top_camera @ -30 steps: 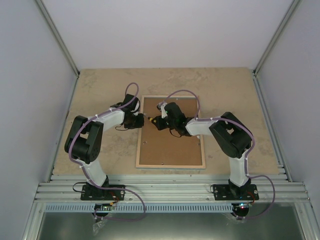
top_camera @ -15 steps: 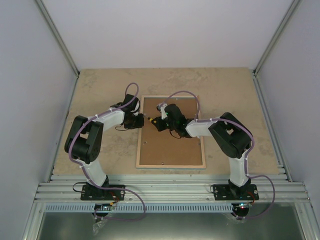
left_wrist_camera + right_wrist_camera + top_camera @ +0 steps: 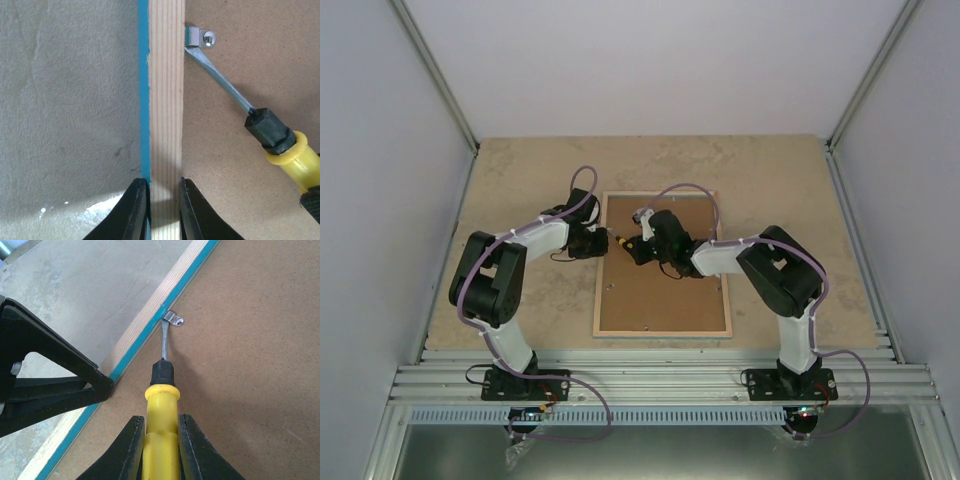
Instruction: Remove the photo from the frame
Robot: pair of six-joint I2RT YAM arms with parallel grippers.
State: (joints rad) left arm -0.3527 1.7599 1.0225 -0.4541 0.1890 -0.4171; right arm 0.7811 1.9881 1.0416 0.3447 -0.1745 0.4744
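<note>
Overhead: beige stone-look tabletop (image 3: pixel 770 180), plain white walls (image 3: pixel 660 60), frame (image 3: pixel 660 305) lying back-up.

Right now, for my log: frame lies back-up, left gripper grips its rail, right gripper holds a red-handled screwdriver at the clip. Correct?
No: the screwdriver handle is yellow, not red; the right wrist view shows it. The frame, left gripper, right gripper and clip are as stated.

I see the frame (image 3: pixel 660 300) lying flat and face down on the table (image 3: pixel 520 170), brown fibreboard back upward, pale wood rim edged turquoise.
</note>
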